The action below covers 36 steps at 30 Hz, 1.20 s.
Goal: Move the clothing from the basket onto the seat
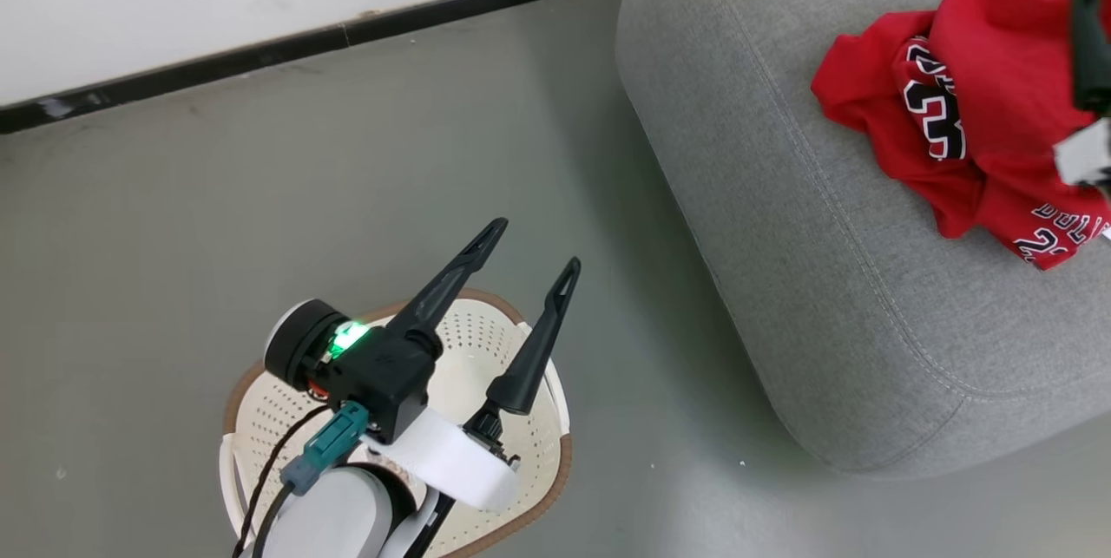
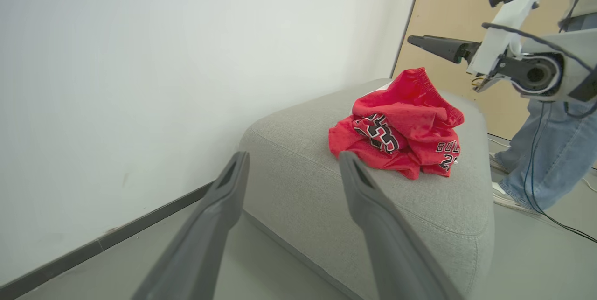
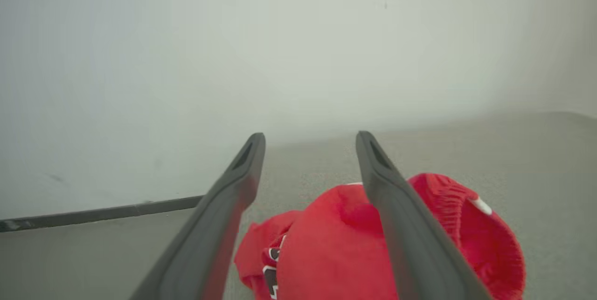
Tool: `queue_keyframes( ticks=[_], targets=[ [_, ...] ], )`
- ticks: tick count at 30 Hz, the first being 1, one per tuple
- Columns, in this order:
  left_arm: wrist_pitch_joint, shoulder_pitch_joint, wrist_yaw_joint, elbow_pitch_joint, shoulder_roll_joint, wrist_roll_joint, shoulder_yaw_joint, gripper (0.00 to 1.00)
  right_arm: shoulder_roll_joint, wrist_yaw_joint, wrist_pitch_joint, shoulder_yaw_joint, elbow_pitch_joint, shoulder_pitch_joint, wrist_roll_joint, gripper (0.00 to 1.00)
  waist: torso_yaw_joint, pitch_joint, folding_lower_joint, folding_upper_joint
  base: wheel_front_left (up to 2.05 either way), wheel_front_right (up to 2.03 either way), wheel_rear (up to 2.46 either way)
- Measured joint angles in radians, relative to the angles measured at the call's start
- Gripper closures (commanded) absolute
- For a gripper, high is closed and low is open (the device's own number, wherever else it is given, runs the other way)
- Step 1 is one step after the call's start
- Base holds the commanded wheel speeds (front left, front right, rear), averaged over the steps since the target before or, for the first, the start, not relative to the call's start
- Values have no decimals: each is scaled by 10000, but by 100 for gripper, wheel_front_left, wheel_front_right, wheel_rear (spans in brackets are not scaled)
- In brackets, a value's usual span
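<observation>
My right gripper (image 3: 310,137) and left gripper (image 1: 535,244) gape empty; the clothing (image 1: 963,107) looks light and floppy, so I'd pinch a raised fold.

Red clothing (image 1: 963,98): soft garments crumpled into one heap on top of the seat (image 1: 781,246). Black numerals edged in white show on the folds, and a gathered waistband sits uppermost. Seat: large grey upholstered cushion, rounded corners, stitched seam near the edge. The basket (image 1: 260,428): cream perforated plastic, brown rim, upright on the floor (image 1: 174,219), apart from the seat, partly hidden.
</observation>
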State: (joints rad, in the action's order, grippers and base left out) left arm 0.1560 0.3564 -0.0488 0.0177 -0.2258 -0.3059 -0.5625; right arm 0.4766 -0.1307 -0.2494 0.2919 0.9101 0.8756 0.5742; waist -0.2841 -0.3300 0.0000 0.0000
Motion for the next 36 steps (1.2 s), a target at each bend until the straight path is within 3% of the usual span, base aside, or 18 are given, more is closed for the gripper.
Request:
queue_keyframes(
  ticks=[14,36],
  targets=[
    [550,-642,594,504,48,-395,757,0,-1070,0,-17,464,-1676,-562,-575,0,548,622,0,0,0,0,0],
    [901,-1945,1958,1536,314,-702,2196,0,-2322,0,-27,-378,-3181,-2986,-1595,0,1642,1973,0,0,0,0,0]
  ],
)
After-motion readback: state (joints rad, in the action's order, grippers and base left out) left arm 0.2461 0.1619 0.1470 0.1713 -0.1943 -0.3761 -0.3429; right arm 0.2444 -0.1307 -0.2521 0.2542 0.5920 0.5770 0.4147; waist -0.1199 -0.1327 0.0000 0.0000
